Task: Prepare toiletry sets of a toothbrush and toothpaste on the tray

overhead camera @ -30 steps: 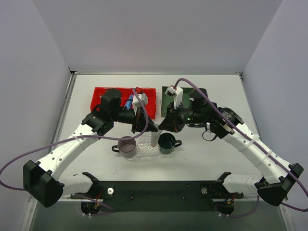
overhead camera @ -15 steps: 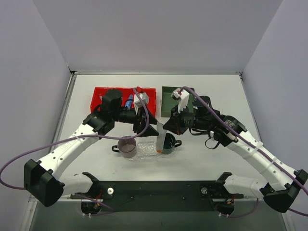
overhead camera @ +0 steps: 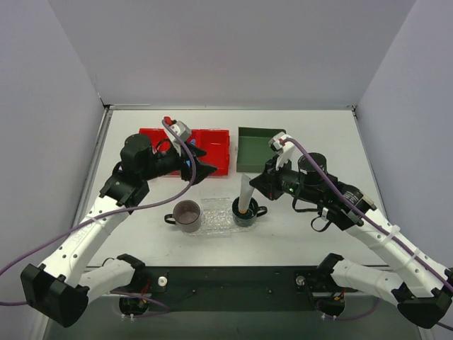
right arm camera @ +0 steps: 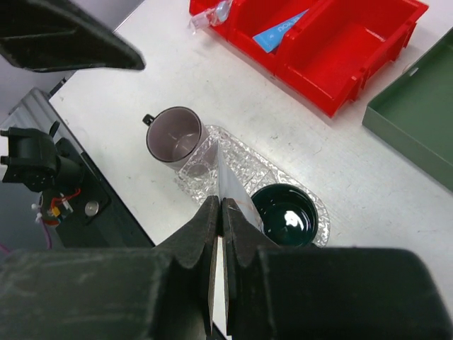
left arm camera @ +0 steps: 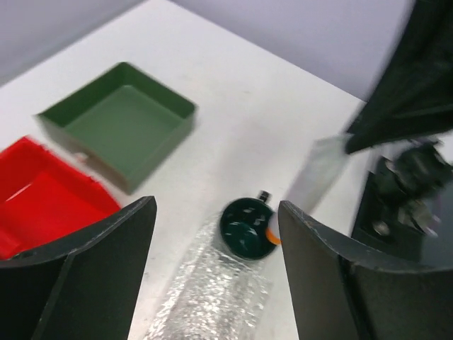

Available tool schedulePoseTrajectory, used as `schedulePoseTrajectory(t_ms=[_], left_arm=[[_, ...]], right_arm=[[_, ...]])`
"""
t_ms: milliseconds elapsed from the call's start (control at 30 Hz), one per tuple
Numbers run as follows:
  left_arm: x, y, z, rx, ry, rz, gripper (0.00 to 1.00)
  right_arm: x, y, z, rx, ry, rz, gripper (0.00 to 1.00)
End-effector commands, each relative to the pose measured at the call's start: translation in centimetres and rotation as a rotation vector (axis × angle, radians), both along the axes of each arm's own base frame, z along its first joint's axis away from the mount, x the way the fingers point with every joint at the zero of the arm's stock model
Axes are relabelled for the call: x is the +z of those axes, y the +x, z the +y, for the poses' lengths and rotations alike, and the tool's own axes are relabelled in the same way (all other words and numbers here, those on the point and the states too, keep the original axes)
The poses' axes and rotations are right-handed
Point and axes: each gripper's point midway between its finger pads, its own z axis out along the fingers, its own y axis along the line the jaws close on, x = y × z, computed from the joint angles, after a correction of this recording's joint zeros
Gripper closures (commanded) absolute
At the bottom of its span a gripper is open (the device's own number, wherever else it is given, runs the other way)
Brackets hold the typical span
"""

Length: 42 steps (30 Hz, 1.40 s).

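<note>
My right gripper [overhead camera: 253, 181] [right arm camera: 221, 209] is shut on the flat end of the white toothpaste [overhead camera: 245, 193] [right arm camera: 230, 180]. The tube hangs cap-down, its orange cap [overhead camera: 243, 210] [left arm camera: 271, 237] at the rim of a dark green cup [overhead camera: 245, 212] [right arm camera: 285, 216]. That cup stands on the right end of the clear bumpy tray [overhead camera: 216, 218] [left arm camera: 212, 301] [right arm camera: 269, 170]. My left gripper [overhead camera: 204, 161] [left arm camera: 216, 262] hangs open and empty over the red bin's right part. A light-blue tube [right arm camera: 283, 28] lies in the red bin [right arm camera: 333, 49].
A translucent purple-grey cup [overhead camera: 187, 214] [right arm camera: 175, 134] stands at the tray's left end. The red three-compartment bin [overhead camera: 212, 142] [left arm camera: 42, 191] and the empty dark green square bin [overhead camera: 258, 150] [left arm camera: 120, 124] sit side by side behind the tray. A clear wrapper [right arm camera: 212, 14] lies by the red bin.
My left gripper opened and drew back to the left, toward the red bin. My right gripper moved the toothpaste a little to the right.
</note>
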Motion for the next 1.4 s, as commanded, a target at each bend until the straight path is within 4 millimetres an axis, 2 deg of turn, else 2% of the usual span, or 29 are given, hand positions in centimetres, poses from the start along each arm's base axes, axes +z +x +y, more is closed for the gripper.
schedulePoseTrajectory(t_ms=[0, 67, 100, 200, 233, 300, 367, 633, 933, 1367], left_arm=[[0.0, 6.6, 5.0, 0.473, 0.034, -0.019, 0.20], [-1.3, 7.9, 7.1, 0.617, 0.086, 0.023, 0.21], [-1.7, 9.0, 9.2, 0.748, 0.114, 0.025, 0.21], [-2.0, 9.4, 10.8, 0.831, 0.134, 0.026, 0.21], [-1.7, 9.2, 10.9, 0.832, 0.123, 0.018, 0.21], [-1.6, 9.0, 10.8, 0.827, 0.105, 0.004, 0.21], [-1.3, 8.9, 10.8, 0.824, 0.094, -0.003, 0.21], [-1.2, 8.9, 11.0, 0.834, 0.097, -0.008, 0.21], [-1.4, 8.9, 10.9, 0.827, 0.099, -0.005, 0.21], [-1.7, 8.9, 10.6, 0.813, 0.102, 0.000, 0.21]], right_arm=[[3.3, 1.2, 0.5, -0.065, 0.129, -0.113, 1.00], [3.1, 1.7, 0.5, -0.102, 0.131, -0.124, 1.00], [2.9, 1.3, 1.0, -0.093, 0.134, -0.125, 1.00], [2.6, 1.1, 1.9, -0.117, 0.130, -0.148, 1.00], [2.9, 1.0, 2.6, -0.113, 0.141, -0.159, 1.00], [3.3, 1.7, 2.5, -0.183, 0.128, -0.200, 1.00], [2.8, 1.0, 4.1, -0.159, 0.094, -0.208, 1.00], [2.4, 0.6, 6.9, -0.206, 0.037, -0.266, 1.00], [2.4, 1.1, 7.2, -0.269, 0.064, -0.295, 1.00], [1.0, 1.4, 7.8, -0.280, 0.059, -0.281, 1.00]])
